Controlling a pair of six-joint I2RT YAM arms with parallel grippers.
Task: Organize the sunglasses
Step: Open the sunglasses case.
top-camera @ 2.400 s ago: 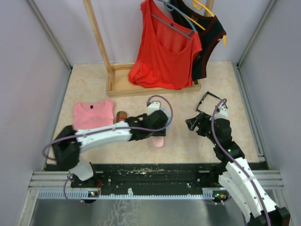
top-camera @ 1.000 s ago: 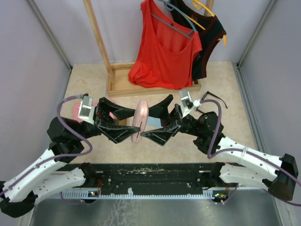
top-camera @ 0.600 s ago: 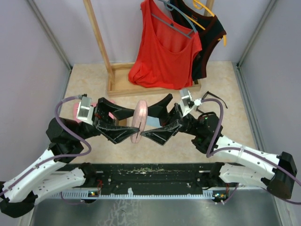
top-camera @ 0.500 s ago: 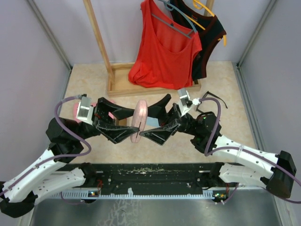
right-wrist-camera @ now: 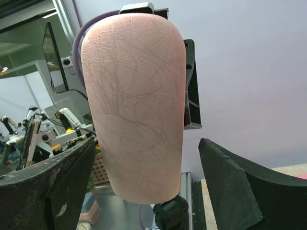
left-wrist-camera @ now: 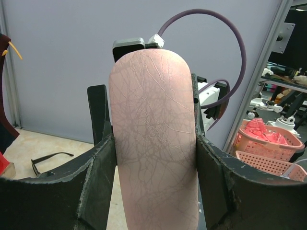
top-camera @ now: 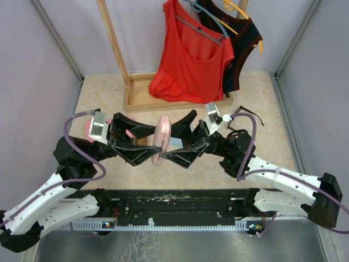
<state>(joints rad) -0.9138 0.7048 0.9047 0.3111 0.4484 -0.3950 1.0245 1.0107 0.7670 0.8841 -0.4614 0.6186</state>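
Note:
My left gripper [top-camera: 157,143] is shut on the oblong pink case [top-camera: 162,138] and holds it upright above the table. In the left wrist view the case [left-wrist-camera: 153,139] fills the space between both fingers [left-wrist-camera: 96,182]. My right gripper [top-camera: 171,143] is open and straddles the case from the right; in the right wrist view the case [right-wrist-camera: 136,110] stands between its spread fingers [right-wrist-camera: 244,187] with a gap on the right. The black-framed sunglasses [top-camera: 245,117] lie open on the table at right, also seen in the left wrist view [left-wrist-camera: 48,160]. The reddish-brown pair is hidden.
A wooden clothes rack base [top-camera: 143,101] stands at the back with a red top [top-camera: 191,60] and a black top [top-camera: 242,49] hanging over it. A folded pink shirt [top-camera: 89,129] lies at left, mostly under my left arm. Grey walls close both sides.
My left arm lifted the pink case off the table and holds it upright. My right arm left the black sunglasses and brought its open fingers around the case, edging slightly left lately.

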